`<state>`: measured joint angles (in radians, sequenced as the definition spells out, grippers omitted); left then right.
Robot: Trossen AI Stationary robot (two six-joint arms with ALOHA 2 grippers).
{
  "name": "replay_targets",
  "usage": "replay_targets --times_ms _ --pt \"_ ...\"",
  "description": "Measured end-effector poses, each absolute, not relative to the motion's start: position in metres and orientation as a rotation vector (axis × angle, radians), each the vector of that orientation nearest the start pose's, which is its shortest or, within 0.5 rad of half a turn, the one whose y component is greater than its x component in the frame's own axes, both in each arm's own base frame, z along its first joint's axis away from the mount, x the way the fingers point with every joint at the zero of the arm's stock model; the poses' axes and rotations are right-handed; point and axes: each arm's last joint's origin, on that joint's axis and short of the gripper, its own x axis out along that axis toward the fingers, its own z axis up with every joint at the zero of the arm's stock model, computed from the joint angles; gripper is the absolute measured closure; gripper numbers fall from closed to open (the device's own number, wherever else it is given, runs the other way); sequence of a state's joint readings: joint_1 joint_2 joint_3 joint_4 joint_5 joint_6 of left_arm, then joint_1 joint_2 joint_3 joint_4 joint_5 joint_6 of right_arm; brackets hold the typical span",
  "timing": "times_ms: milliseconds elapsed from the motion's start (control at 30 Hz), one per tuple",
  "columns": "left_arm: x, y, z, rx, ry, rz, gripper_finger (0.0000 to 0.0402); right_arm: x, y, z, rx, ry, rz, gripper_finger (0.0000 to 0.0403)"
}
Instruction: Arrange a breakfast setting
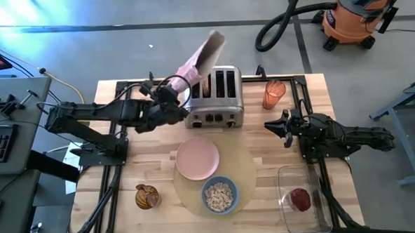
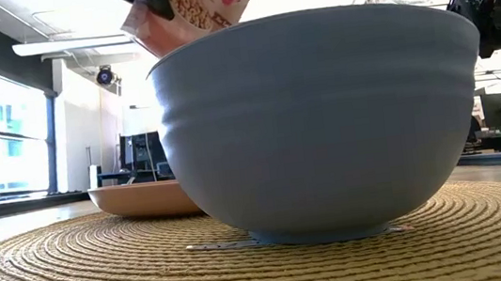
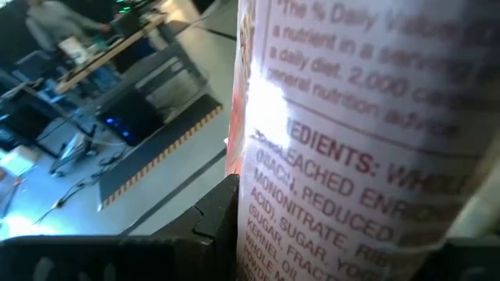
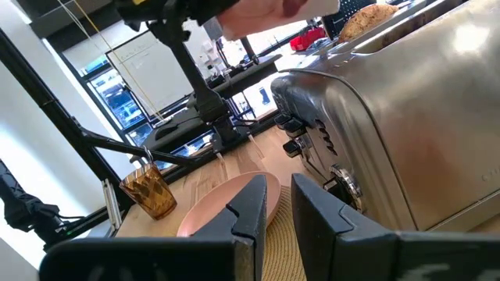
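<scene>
On the table (image 1: 127, 204), a round tan placemat (image 1: 248, 172) already carries the pink plate (image 1: 197, 158) and, nearer, the blue bowl (image 1: 219, 194) filled with cereal (image 1: 219, 195). The left gripper (image 1: 181, 96) holds the cereal box (image 1: 199, 60) aloft, jaws clamped on it, left of the toaster (image 1: 217, 97). The right gripper (image 1: 272, 125) waits at right, jaws nearly closed, empty. Apparently left: the bagel half (image 4: 367, 17) (in the toaster), the red fruit (image 1: 299, 199) at near right; no spoon visible.
</scene>
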<state>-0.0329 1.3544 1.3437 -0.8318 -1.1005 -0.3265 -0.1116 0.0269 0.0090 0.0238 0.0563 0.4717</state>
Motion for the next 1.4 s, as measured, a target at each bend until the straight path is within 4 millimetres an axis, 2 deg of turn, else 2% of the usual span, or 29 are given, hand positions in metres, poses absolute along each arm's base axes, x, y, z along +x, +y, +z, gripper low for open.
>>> replay_targets --times_ms 233,500,733,867,1067,1400 --pt "0.26 0.039 0.358 0.126 0.531 1.222 0.0284 0.098 -0.013 0.167 0.47 -0.046 -0.163 0.0357" --pt "0.255 0.062 0.342 0.04 0.521 1.334 0.0284 0.098 -0.013 0.167 0.47 -0.046 -0.163 0.0357" --pt "0.254 0.071 0.336 -0.002 0.496 1.375 0.0284 0.098 -0.014 0.167 0.47 -0.058 -0.194 0.0357" --pt "0.255 0.074 0.329 -0.03 0.485 1.372 0.0284 0.097 -0.016 0.172 0.474 -0.121 -0.258 0.0357" --pt "0.258 0.08 0.32 -0.062 0.446 1.38 0.0284 0.095 -0.019 0.178 0.656 -0.253 -0.357 0.0357" --pt "0.253 0.088 0.293 -0.106 0.424 1.446 0.0284 0.095 -0.02 0.179 0.684 -0.28 -0.391 0.0357"
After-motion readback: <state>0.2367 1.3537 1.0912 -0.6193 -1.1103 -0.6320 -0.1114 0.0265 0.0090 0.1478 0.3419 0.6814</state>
